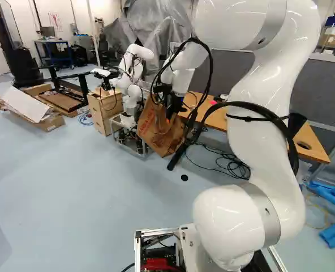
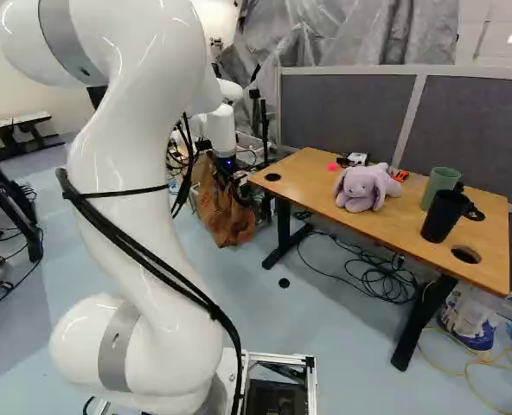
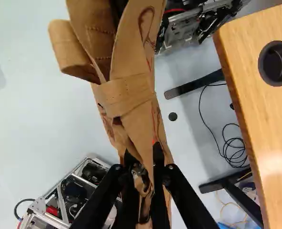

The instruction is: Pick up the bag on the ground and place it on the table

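Note:
Beside the far left end of the wooden table (image 2: 403, 216), my gripper (image 1: 170, 110) holds the brown bag (image 1: 156, 133) by its upper part. The bag hangs down beside the table and is not over the tabletop. In the wrist view the gripper (image 3: 143, 174) is shut on folded bag material, with the rest of the bag (image 3: 131, 98) stretching ahead of the fingers. The table edge (image 3: 243, 114) runs alongside, apart from the bag. The bag's lower end hangs clear of the floor.
On the tabletop are a purple plush toy (image 2: 364, 187), a green cup (image 2: 440, 183), a black mug (image 2: 446, 213) and small items. Another robot (image 1: 132, 85) stands just behind the bag, near wooden boxes (image 1: 105, 110). Cables (image 2: 381, 277) lie under the table.

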Controlling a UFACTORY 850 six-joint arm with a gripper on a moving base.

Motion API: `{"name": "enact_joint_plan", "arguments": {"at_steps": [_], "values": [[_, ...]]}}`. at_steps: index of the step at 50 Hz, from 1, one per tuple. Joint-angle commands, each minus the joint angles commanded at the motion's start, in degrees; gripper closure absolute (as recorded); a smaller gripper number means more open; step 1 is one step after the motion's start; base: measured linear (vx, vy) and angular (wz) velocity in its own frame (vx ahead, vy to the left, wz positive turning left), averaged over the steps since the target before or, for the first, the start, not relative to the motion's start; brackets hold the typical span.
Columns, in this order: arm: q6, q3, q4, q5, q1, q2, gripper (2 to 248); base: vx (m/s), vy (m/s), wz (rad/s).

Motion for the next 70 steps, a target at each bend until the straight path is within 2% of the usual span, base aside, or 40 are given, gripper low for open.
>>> {"name": "enact_joint_plan", "arguments": {"at_steps": [23,39,70], "values": [[0.0,0.6,-1.7,0.0,-0.3,3.7,225,0.0,0.0,0.0],[0.0,-2.5,-3.7,-1.4,-1.4,3.5,225,0.0,0.0,0.0],[0.0,-11.3,-4.1,-12.3,-1.2,0.9,225,0.0,0.0,0.0]]}}
